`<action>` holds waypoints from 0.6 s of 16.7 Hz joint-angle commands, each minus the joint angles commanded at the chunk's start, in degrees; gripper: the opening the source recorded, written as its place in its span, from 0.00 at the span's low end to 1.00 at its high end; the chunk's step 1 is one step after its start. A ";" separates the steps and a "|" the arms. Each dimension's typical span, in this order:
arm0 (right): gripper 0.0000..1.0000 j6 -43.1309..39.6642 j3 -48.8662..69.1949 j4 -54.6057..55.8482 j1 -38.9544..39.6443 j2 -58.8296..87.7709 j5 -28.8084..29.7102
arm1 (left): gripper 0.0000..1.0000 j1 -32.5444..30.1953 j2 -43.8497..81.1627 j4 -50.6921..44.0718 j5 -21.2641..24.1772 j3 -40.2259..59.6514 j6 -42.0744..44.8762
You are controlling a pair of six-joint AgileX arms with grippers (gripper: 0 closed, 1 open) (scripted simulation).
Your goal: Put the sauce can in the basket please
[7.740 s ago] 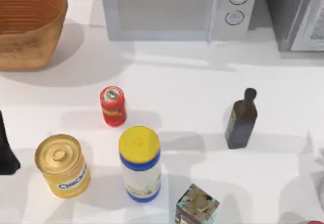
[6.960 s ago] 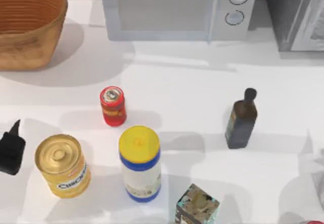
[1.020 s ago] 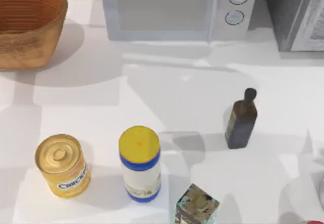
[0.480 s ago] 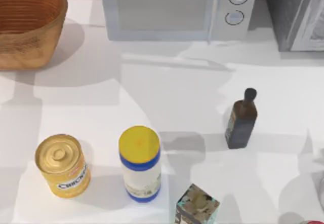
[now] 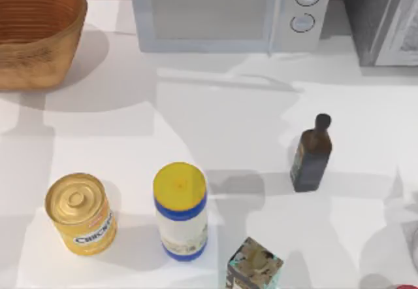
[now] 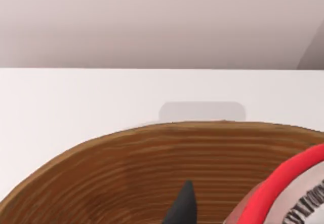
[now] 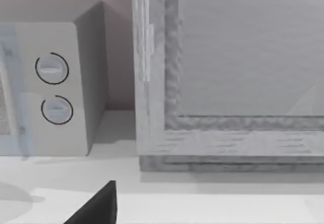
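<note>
- The left gripper (image 6: 217, 211) appeared clamped on the sauce can (image 6: 296, 188): in the left wrist view one dark fingertip (image 6: 183, 206) rose at the lower centre and the can's red wall and grey top sat against the lower right corner, between the jaws as far as could be judged.
- The right gripper's jaws could not be read; a dark finger (image 7: 98, 206) at the lower left of the right wrist view was all that appeared, with the microwave (image 7: 50, 82) and a grey cabinet (image 7: 228, 72) beyond it, so that arm seemed parked.
- The basket (image 5: 36, 31) stood in the upper left corner of the top view; in the left wrist view its ribbed inner wall (image 6: 152, 168) spread across the lower half, directly beyond the can.
- The can seemed to hang over the basket's mouth, not yet let go.
- To finish well, the can probably needed to be inside the rim before release, lowered toward the floor of the basket rather than dropped from height, and kept upright so it would not roll.
- The chicken can (image 5: 80, 214) and white bottle (image 5: 181, 210) stood in the lower left of the top view, well apart from the basket.
</note>
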 joint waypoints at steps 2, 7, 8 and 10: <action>1.00 0.00 0.00 0.00 0.00 0.00 0.00 | 0.68 0.00 0.00 0.00 0.00 0.00 0.00; 1.00 0.00 0.00 0.00 0.00 0.00 0.00 | 1.00 0.00 0.00 0.00 0.00 0.00 0.00; 1.00 0.00 0.00 0.00 0.00 0.00 0.00 | 1.00 0.00 0.00 0.00 0.00 0.00 0.00; 1.00 0.00 0.00 0.00 0.00 0.00 0.00 | 1.00 0.00 0.00 0.00 0.00 0.00 0.00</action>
